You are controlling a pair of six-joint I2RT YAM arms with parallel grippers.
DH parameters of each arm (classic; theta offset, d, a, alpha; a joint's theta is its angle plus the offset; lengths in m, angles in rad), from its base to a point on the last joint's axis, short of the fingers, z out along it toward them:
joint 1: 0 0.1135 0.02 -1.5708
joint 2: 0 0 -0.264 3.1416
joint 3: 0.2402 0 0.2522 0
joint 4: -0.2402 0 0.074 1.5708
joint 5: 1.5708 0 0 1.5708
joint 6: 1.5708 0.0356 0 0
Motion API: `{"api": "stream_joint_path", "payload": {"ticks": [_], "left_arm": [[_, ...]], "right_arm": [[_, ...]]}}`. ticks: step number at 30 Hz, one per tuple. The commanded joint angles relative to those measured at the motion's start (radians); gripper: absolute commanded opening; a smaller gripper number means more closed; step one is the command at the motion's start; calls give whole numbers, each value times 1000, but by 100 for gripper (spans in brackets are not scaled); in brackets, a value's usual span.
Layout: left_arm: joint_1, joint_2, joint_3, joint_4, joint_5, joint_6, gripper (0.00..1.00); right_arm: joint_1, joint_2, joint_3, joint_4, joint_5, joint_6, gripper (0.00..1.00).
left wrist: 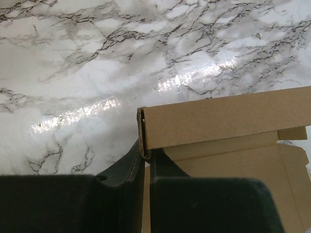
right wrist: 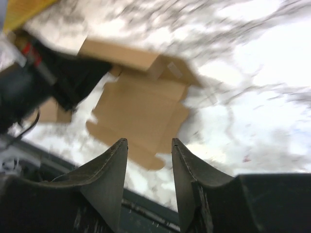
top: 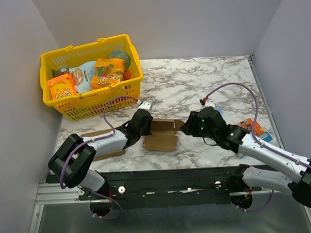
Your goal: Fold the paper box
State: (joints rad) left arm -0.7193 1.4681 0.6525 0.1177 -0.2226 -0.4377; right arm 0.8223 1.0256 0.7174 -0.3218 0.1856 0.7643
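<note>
One long wall of the paper box point(top: 164, 134) looks folded. In the left wrist view a side strip is doubled over & stands up along the far edge. The rest of the sheet (base panel, near flap w/ notched tabs) lies flat on the surface point(top: 211, 83).

The box sits centre-front, just ahead of the arm bases & between the two arms, well apart from the yellow basket point(top: 100, 101) at far left.

Left end effector point(left wrist: 146, 154) is clamped on the left end of that raised wall, w/ the card edge pinched between its fingers. Right end effector point(right wrist: 149, 145) has its jaws apart w/ nothing between them. It hovers by the box's right end, no contact visible.

My read: early stage, maybe a quarter done. Left to do: near long wall, both end walls, tabs tucked in. The right wrist view is blurred, so I can't tell the exact state of the right-end flaps.
</note>
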Motion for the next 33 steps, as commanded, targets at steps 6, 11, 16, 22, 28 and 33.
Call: {"api": "stream_joint_path", "payload": {"ticks": [6,11,16,22,28,33], "left_arm": [[4,-3,-8,3,49,-1,0],[4,-5,-8,3,45,-10,0],[4,4,-8,14,43,-15,0],[3,28,-7,22,55,-19,0],[1,32,-2,19,51,-29,0],[1,29,-4,10,40,-27,0]], "right_arm": [[-333,206,34,90,-100,-157,45],[-333,384,79,139,-176,-187,39],[-255,409,37,237,-268,-181,39],[-212,412,-12,386,-354,-166,39],[-175,435,-10,405,-383,-148,39],[-150,397,-53,405,-386,-91,39]]}}
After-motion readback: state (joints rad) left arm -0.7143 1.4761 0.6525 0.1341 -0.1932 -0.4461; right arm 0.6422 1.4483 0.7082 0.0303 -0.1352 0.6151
